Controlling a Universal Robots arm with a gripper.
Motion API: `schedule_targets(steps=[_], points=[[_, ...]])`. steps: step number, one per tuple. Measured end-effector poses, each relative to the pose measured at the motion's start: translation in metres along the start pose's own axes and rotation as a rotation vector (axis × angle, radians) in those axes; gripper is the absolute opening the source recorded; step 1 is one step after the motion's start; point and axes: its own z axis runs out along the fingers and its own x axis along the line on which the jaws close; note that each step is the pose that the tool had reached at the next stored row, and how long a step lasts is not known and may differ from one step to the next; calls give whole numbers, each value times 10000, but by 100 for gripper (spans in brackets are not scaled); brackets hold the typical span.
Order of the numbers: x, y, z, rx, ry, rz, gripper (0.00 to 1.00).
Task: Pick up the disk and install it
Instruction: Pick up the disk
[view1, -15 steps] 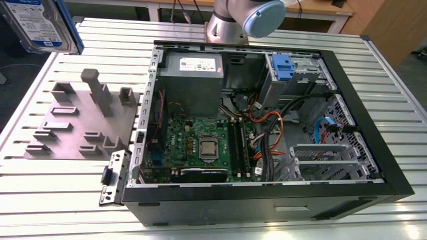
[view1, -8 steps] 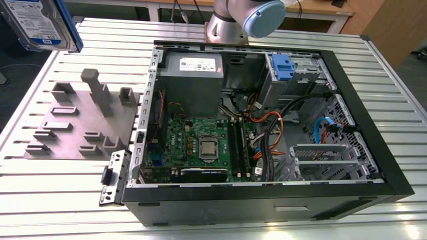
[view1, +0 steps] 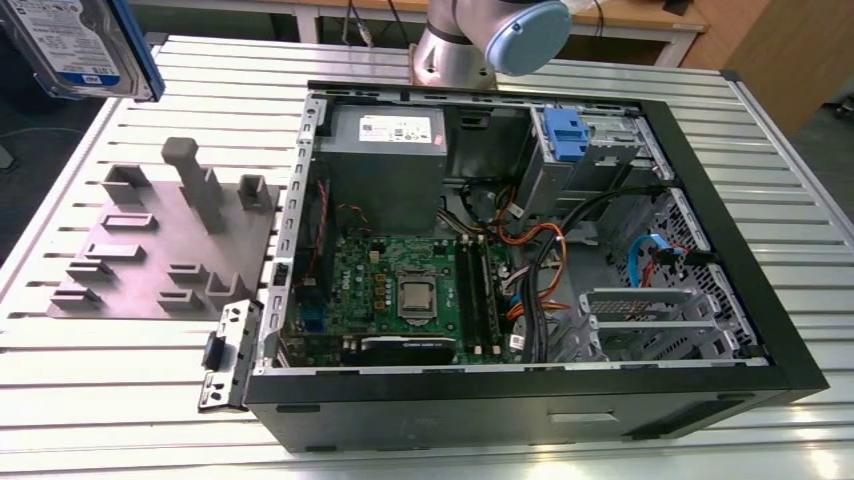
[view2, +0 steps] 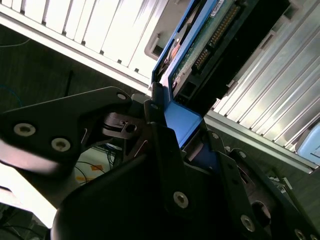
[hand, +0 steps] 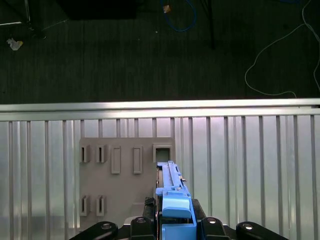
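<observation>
In the exterior view the disk (view1: 74, 45) hangs in the air at the far corner on the exterior view's left, above the slatted desk (view1: 147, 400) and well apart from the open computer case (view1: 534, 250). A grey fixture plate (view1: 160, 240) lies beside that case. In the second wrist view the end effector (view2: 182, 125) is clamped on the disk's blue carrier frame, with a black finger (view2: 165, 150) on either side. In the first wrist view the disk (hand: 170, 182) stands edge-on in the end effector (hand: 175, 222), over the fixture plate (hand: 125, 190) and the desk (hand: 250, 170).

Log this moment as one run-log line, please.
gripper: shut on disk | disk: held over grey fixture plate | computer case: open, disk not installed
</observation>
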Motion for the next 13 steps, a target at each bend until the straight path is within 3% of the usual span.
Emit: schedule_targets(steps=[13], points=[[-3,0,-105,0,0,0,36]])
